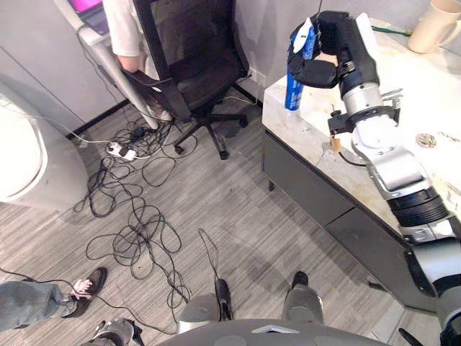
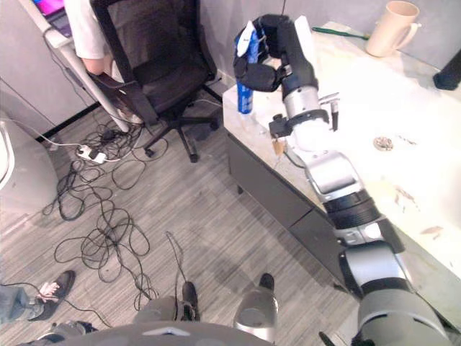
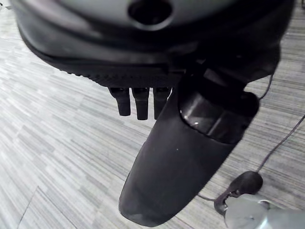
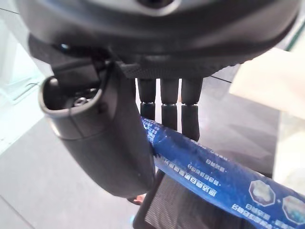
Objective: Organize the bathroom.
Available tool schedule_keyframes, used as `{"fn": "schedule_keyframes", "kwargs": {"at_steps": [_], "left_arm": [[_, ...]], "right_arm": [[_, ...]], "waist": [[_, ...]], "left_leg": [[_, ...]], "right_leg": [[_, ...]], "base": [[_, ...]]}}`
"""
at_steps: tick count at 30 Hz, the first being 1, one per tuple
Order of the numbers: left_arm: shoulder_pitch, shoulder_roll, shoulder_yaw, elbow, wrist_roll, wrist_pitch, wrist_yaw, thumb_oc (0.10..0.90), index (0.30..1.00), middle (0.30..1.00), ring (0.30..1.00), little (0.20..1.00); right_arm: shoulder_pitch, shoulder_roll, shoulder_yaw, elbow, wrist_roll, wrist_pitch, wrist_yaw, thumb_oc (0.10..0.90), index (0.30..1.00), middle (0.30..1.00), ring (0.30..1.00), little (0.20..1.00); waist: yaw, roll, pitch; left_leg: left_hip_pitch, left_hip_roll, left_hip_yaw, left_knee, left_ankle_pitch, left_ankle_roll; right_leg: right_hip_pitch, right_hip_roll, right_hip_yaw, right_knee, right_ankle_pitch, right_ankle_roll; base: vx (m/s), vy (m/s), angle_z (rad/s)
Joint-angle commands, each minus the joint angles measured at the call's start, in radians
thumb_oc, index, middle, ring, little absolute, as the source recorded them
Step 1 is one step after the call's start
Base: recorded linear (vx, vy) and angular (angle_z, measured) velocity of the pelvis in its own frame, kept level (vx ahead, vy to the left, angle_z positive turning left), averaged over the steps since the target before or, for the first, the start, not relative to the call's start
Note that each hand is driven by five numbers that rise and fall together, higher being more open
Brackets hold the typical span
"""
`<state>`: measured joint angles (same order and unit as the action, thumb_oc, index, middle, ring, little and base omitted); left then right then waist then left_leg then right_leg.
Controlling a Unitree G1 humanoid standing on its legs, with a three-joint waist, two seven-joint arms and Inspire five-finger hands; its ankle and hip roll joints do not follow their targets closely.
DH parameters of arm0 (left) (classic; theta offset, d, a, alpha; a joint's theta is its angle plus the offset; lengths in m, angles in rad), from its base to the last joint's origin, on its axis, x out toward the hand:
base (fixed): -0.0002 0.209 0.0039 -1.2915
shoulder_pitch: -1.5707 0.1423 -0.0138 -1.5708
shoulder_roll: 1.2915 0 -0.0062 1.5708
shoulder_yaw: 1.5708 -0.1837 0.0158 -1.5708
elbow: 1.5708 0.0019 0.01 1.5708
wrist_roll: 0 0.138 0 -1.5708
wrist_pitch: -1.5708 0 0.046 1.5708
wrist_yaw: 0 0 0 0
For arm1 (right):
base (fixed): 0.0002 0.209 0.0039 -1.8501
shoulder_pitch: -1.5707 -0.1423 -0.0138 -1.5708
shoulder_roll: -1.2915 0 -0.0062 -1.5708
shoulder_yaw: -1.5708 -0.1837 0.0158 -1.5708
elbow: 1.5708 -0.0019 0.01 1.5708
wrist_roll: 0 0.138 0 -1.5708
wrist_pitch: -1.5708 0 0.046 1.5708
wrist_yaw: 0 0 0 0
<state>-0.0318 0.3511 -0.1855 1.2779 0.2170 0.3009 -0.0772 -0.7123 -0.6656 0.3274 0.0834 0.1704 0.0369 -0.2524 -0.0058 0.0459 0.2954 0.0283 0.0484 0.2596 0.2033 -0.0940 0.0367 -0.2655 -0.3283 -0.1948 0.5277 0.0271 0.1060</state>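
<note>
My right hand [image 1: 328,50] is over the far left corner of the pale marble counter [image 1: 432,101], shut on a blue toothpaste tube [image 1: 293,90]. The tube stands upright with its white end up. Its lower end is level with the counter's corner; I cannot tell whether it touches. In the right wrist view the fingers [image 4: 162,107] and thumb curl round the blue tube [image 4: 214,171]. My left hand [image 3: 181,157] hangs over the grey plank floor with relaxed fingers [image 3: 140,102] and holds nothing.
A cream mug [image 1: 432,25] and a green toothbrush [image 2: 349,32] are at the counter's back, with a small round patterned spot at the right. A black office chair [image 1: 191,65], a person's white sleeve [image 1: 126,32] and tangled cables [image 1: 137,223] lie to the left. A person's sandalled foot [image 1: 83,288] is near.
</note>
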Motion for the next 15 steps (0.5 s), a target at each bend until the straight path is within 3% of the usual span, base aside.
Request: {"fn": "schedule_keyframes", "kwargs": {"at_steps": [1,3,5,9,13,15], "left_arm": [[0.056,0.125,-0.022,0.010,0.009,0.083,0.050,0.800,0.900,0.900,0.900,0.900],[0.058,0.130,-0.014,0.022,-0.056,0.078,0.085,0.800,0.900,0.900,0.900,0.900],[0.035,0.129,-0.023,0.013,-0.045,0.050,0.059,0.800,0.900,0.900,0.900,0.900],[-0.006,0.119,-0.057,0.007,-0.060,0.022,0.035,0.800,0.900,0.900,0.900,0.900],[0.001,0.101,-0.064,0.009,-0.032,0.019,0.027,0.800,0.900,0.900,0.900,0.900],[0.035,0.082,-0.070,-0.004,-0.025,0.033,0.055,0.800,0.900,0.900,0.900,0.900]], "right_arm": [[-0.222,-0.041,-0.092,-0.112,0.027,-0.143,-0.067,0.400,0.300,0.300,0.300,0.300],[-0.255,-0.021,-0.076,-0.107,0.020,-0.151,-0.082,0.400,0.300,0.300,0.300,0.300],[-0.298,-0.026,-0.067,-0.094,0.006,-0.154,-0.094,0.400,0.300,0.300,0.300,0.300],[-0.341,-0.054,-0.072,-0.071,-0.011,-0.174,-0.106,0.400,0.300,0.300,0.300,0.300],[-0.323,-0.088,-0.089,-0.091,-0.009,-0.156,-0.092,0.400,0.300,0.300,0.300,0.300],[-0.315,-0.103,-0.101,-0.102,-0.009,-0.113,-0.084,0.400,0.300,0.300,0.300,0.300]], "waist": [[-0.003,-0.009,-0.051],[-0.002,-0.026,-0.051],[-0.002,-0.022,-0.052],[-0.009,-0.001,-0.035],[-0.013,0.002,-0.044],[-0.004,-0.001,-0.061]], "left_leg": [[0.031,-0.023,-0.105,-0.018,-0.065,-0.044],[0.015,0.000,-0.071,0.019,-0.078,-0.059],[-0.016,0.016,-0.058,0.018,-0.062,-0.068],[-0.066,0.031,-0.048,0.015,-0.039,-0.080],[-0.054,0.034,-0.045,0.009,-0.040,-0.088],[-0.020,0.032,-0.050,-0.003,-0.042,-0.091]], "right_leg": [[-0.025,0.100,0.130,-0.093,0.060,0.069],[0.007,0.090,0.079,-0.205,0.004,0.058],[0.051,0.112,0.078,-0.283,-0.015,0.040],[0.054,0.123,0.087,-0.320,-0.024,0.035],[0.055,0.114,0.083,-0.320,-0.028,0.039],[0.073,0.110,0.084,-0.326,-0.022,0.047]], "base": [[0.27,-0.333,-0.44],[0.07,-0.193,0.01],[-0.07,-0.076,0.11],[-0.11,-0.008,0.06],[0.06,0.036,0.12],[0.21,0.020,-0.01]]}}
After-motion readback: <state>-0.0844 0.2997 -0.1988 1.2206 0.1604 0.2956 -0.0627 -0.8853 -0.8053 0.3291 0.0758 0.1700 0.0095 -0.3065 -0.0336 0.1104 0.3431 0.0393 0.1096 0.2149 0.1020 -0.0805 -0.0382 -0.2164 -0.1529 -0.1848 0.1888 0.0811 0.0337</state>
